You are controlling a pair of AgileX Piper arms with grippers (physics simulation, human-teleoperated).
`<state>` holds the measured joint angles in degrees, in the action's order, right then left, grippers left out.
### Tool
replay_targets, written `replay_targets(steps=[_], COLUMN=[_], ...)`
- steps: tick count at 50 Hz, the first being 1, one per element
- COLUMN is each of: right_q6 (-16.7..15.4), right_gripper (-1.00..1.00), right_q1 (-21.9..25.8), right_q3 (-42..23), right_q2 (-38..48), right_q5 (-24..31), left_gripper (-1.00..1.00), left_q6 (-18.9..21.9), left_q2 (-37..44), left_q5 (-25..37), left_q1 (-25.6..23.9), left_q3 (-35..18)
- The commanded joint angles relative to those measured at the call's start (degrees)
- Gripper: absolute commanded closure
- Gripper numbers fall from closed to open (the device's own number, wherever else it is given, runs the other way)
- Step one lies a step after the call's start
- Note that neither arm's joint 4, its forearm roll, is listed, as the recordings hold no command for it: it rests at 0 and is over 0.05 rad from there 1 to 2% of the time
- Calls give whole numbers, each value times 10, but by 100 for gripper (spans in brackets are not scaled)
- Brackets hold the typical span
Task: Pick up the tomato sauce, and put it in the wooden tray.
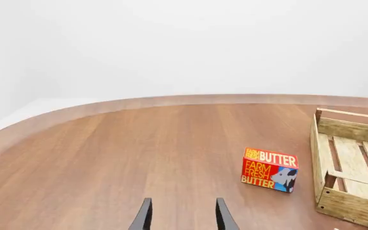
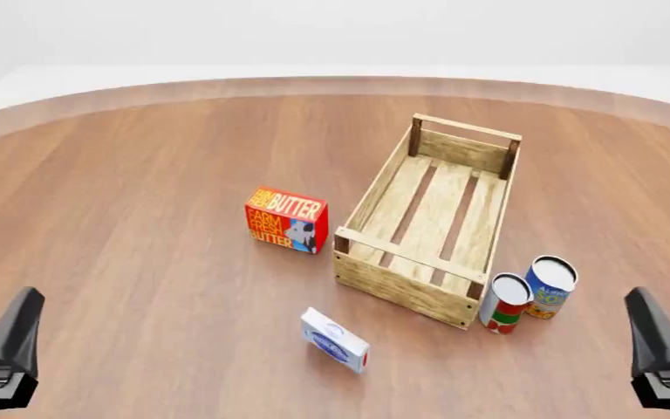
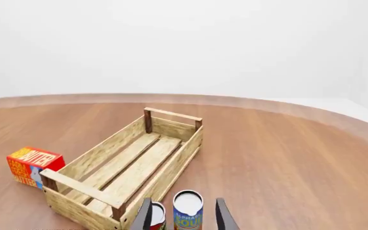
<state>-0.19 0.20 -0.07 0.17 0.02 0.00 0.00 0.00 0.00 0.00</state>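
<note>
Red-labelled tomato sauce [image 2: 505,303] stands upright on the worktop [image 2: 137,175], just beside the wooden tray's [image 2: 396,285] near corner, touching a blue can [image 2: 550,287]. My right tool [image 3: 184,215] hangs spread and empty before both cans; my left tool [image 1: 182,214] likewise holds nothing.

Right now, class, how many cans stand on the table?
2. The tomato sauce can stands by the wooden tray's near right corner; the blue-and-yellow can stands just right of it. None seems hidden.
</note>
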Motion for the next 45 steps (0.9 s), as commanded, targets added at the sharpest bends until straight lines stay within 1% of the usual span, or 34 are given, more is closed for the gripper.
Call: replay_targets(steps=[1,13,16,18,31,36,42,45], right_q6=[-7,-15,-12,-17,-24,-28,-33,-34], right_gripper=[-100,-100,-100,-100,-100,-100,-100,-100], right_q1=[7,13,12,18,28,40,50,55], right_q3=[-1,-3,-5,-4,-10,-17,-17,-14], right_q2=[5,12,11,13,23,30,46,63], right_q5=[0,-2,0,-1,0,0,-12,-28], left_gripper=[-100,-100,-100,-100,-100,-100,-100,-100], left_q6=[0,0,0,0,0,0,0,0], left_q2=[0,0,0,0,0,0,0,0], left_q5=[0,0,0,0,0,0,0,0], left_q1=[0,0,0,0,0,0,0,0], left_q3=[0,0,0,0,0,0,0,0])
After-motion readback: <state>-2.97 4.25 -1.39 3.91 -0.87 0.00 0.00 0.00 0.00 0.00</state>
